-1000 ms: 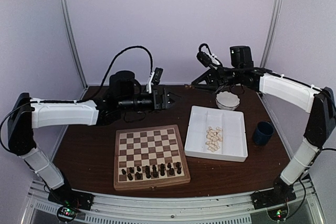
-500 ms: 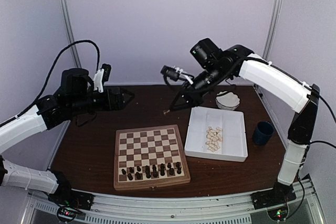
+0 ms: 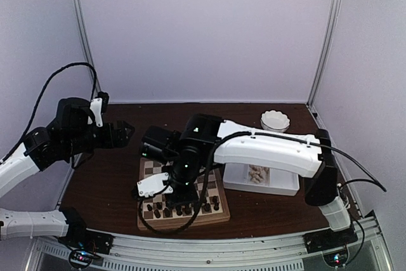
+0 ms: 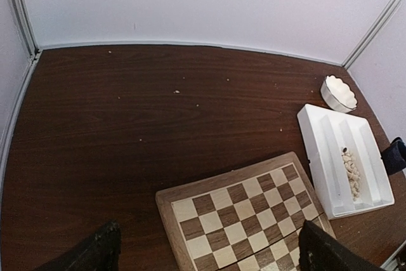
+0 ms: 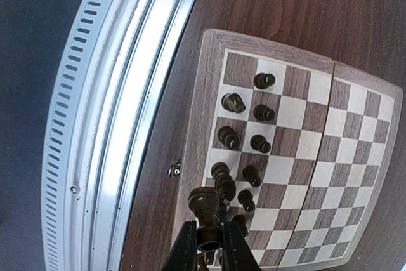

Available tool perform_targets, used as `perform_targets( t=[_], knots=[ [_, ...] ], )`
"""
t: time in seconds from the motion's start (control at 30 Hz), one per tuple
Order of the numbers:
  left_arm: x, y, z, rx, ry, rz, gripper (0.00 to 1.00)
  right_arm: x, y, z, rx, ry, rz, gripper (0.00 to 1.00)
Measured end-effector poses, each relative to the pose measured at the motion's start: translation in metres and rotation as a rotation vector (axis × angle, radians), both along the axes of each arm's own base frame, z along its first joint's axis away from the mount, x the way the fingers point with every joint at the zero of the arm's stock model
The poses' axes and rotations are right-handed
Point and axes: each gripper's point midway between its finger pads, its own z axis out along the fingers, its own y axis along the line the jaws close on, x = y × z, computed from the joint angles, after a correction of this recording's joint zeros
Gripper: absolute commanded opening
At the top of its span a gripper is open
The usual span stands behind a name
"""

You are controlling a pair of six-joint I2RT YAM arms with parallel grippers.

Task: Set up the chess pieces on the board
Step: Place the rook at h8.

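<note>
Hiding half the board [image 3: 184,222], right pincer [image 5: 210,245] grips dark piece [image 5: 202,204]; left pincer [image 4: 209,255] gapes empty.

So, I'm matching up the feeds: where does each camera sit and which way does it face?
Top external: high behind the arm bases, looking down over board, tray and bowl; left arm and right arm show.
Left wrist: on the raised left arm, looking down across empty board squares to tray and bowl; its open fingers frame the bottom.
Right wrist: above the board's near rows, looking straight down; its fingers pinch a dark piece.
Shared: all see the board; top and left wrist share tray and bowl.
</note>
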Motion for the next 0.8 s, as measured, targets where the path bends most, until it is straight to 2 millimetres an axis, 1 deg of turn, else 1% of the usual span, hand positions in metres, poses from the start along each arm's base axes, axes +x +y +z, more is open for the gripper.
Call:
perform_targets(
  t=[0.1, 0.23, 0.33, 0.43, 0.63, 0.7, 0.8],
  knots=[
    [-0.002, 0.006, -0.004, 0.017, 0.008, 0.015, 0.98, -0.011, 0.017, -0.011, -0.007, -0.071, 0.052, 0.11],
    [-0.004, 0.010, -0.003, 0.022, 0.000, 0.024, 0.98, -0.026, 0.036, -0.024, -0.005, -0.142, 0.120, 0.14],
    [-0.006, 0.012, -0.002, 0.027, -0.002, 0.022, 0.98, -0.035, 0.047, -0.030, 0.008, -0.184, 0.168, 0.16],
    [-0.008, 0.014, -0.004, 0.032, 0.001, 0.021, 0.98, -0.034, 0.056, -0.030, 0.030, -0.228, 0.201, 0.17],
    [-0.012, 0.017, -0.012, 0.038, 0.011, 0.021, 0.97, -0.024, 0.076, -0.017, 0.107, -0.294, 0.219, 0.18],
    [-0.013, 0.017, -0.012, 0.037, 0.010, 0.021, 0.98, -0.022, 0.079, -0.018, 0.113, -0.306, 0.225, 0.18],
    [-0.015, 0.018, -0.011, 0.033, 0.005, 0.020, 0.98, -0.020, 0.083, -0.026, 0.108, -0.314, 0.229, 0.17]
  ],
)
